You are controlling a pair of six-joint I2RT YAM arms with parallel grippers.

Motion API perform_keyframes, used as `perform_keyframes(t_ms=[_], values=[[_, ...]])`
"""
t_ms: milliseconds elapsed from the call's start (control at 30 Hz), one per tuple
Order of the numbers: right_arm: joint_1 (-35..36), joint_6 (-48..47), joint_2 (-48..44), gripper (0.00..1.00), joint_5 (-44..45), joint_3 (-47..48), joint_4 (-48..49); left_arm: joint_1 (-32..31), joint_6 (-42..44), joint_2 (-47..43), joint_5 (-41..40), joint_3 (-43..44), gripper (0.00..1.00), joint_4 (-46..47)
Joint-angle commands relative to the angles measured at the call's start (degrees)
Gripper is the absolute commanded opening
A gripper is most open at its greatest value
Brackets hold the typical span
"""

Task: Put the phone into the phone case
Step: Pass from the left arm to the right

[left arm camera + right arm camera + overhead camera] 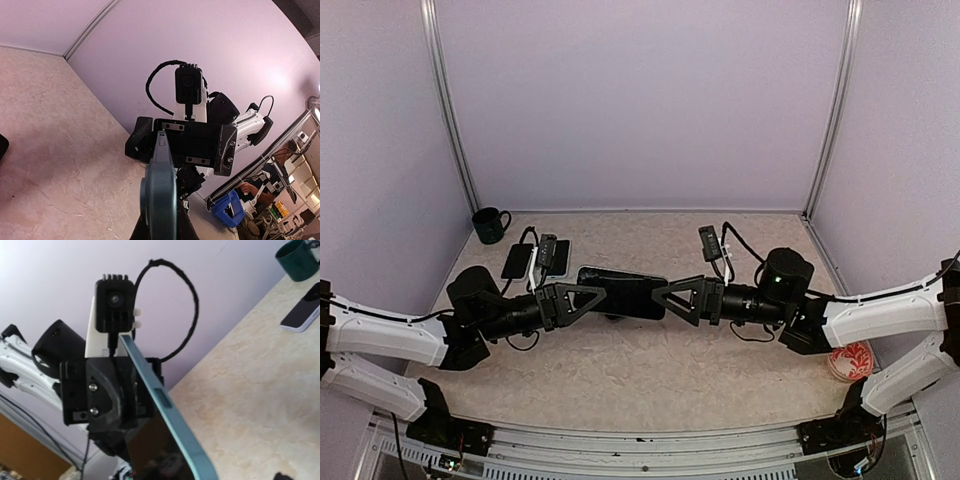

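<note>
Dark phone (620,292) (teal-edged), raised, level

From my console the surface (650,385) read as matt, mottled beige, stone-like and faintly rough. The phone (620,292) showed a glossy black face, and its teal rim looked like smooth plastic with a soft sheen. The left hand (602,293) and right hand (657,295) looked like matt black plastic. The arm shells (380,340) were glossy white plastic. The mug (490,225) looked dark green and glazed.
</note>
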Motion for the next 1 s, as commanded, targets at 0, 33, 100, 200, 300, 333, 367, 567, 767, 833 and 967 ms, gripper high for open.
perform_keyframes(t_ms=[0, 33, 100, 200, 300, 333, 367, 567, 767, 833, 967], values=[[-0.5, 3.5, 2.2, 0.97, -3.5, 2.7, 3.8, -0.9, 1.6, 1.7, -0.1, 3.2, 0.00, 6.4], [-0.5, 4.2, 2.8, 0.97, -4.2, 2.9, 4.6, -0.9, 1.7, 2.2, -0.2, 3.5, 0.00, 6.6], [-0.5, 5.8, 4.0, 0.95, -5.6, 3.0, 6.9, -1.0, 1.8, 3.4, -0.1, 4.0, 0.00, 7.1], [-0.5, 8.3, 5.9, 0.93, -7.5, 3.2, 10.9, -1.2, 1.6, 5.0, -0.1, 4.7, 0.00, 8.3], [-0.5, 10.3, 7.5, 0.89, -9.4, 3.5, 13.9, -1.3, 1.5, 6.6, -0.1, 5.2, 0.00, 9.3], [-0.5, 10.9, 7.9, 0.88, -9.8, 3.5, 14.7, -1.3, 1.4, 6.9, 0.0, 5.4, 0.00, 9.5], [-0.5, 11.4, 8.2, 0.86, -10.3, 3.5, 15.4, -1.3, 1.5, 7.3, 0.0, 5.4, 0.00, 9.7], [-0.5, 12.4, 8.9, 0.80, -11.1, 3.3, 17.6, -1.3, 1.1, 8.6, -0.4, 5.5, 0.00, 10.1], [-0.5, 12.5, 9.8, 0.67, -12.1, 4.0, 18.1, -1.3, 0.8, 9.3, -0.7, 5.3, 0.00, 10.1], [-0.5, 12.7, 10.4, 0.61, -12.7, 4.3, 18.4, -1.3, 0.7, 9.5, -0.6, 5.3, 0.00, 10.1], [-0.5, 12.5, 11.1, 0.45, -12.8, 4.6, 18.5, -1.3, 0.3, 9.8, -0.6, 5.3, 0.00, 10.0]])
